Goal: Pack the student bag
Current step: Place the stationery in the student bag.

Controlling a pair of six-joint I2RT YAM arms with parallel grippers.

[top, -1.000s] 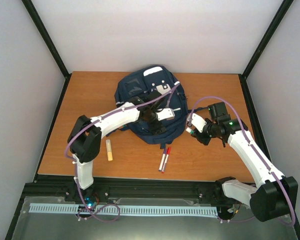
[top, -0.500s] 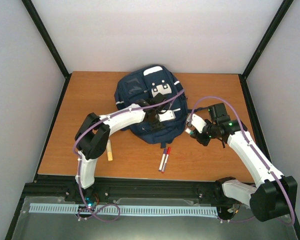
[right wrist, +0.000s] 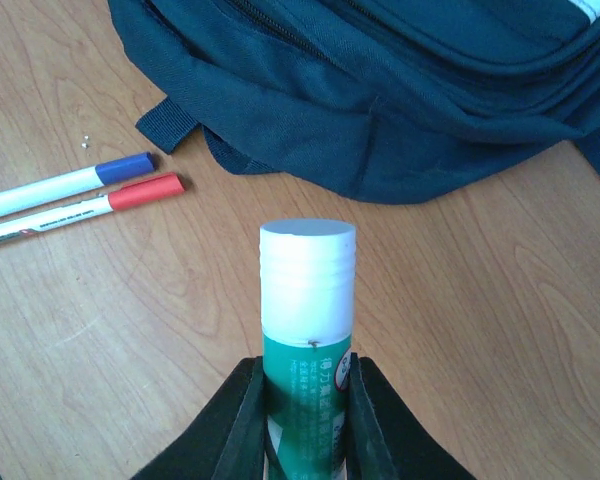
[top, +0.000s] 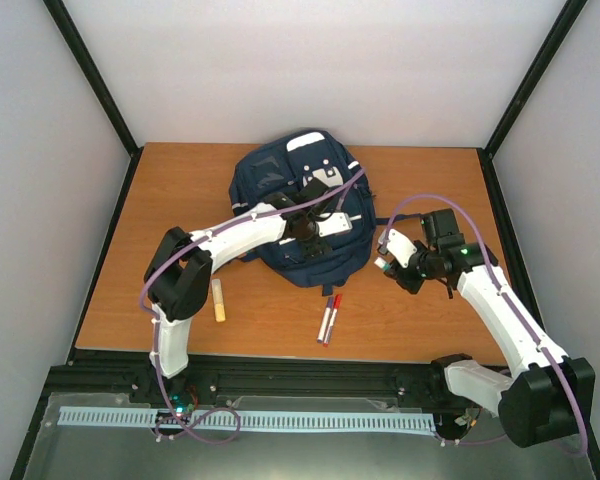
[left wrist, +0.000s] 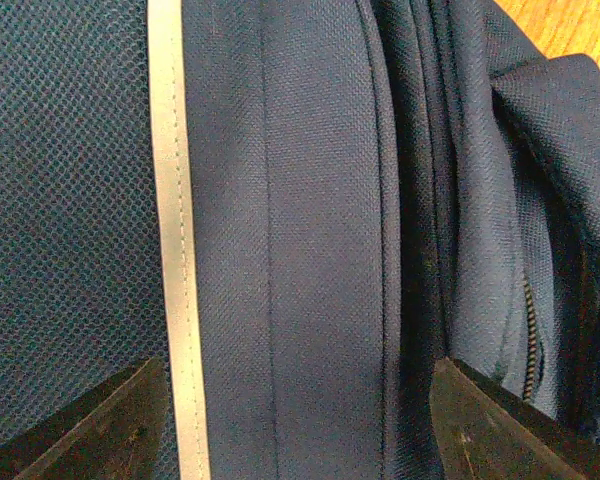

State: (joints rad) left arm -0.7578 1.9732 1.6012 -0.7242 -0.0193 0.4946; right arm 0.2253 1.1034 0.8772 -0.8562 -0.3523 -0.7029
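Pens: two white felt pens with blue and red caps (top: 328, 318) lay unmoved at the near side of the wooden counter (top: 180, 200), with a short yellowish stick (top: 218, 300) off to their left.
Right fingers (top: 388, 262): unchanged, clamped nearly closed around a green glue stick with a white cap (right wrist: 307, 280), just right of the bag.
Left fingers (top: 313, 222): had crept further up the bag and were narrowing. They stood wide apart over navy cloth and a pale stripe, gripping nothing.
Bag: the large navy fabric student bag (top: 280, 185) lay flat toward the back of the counter.
Meaning: probably still hunting for the opening, with nothing packed yet.
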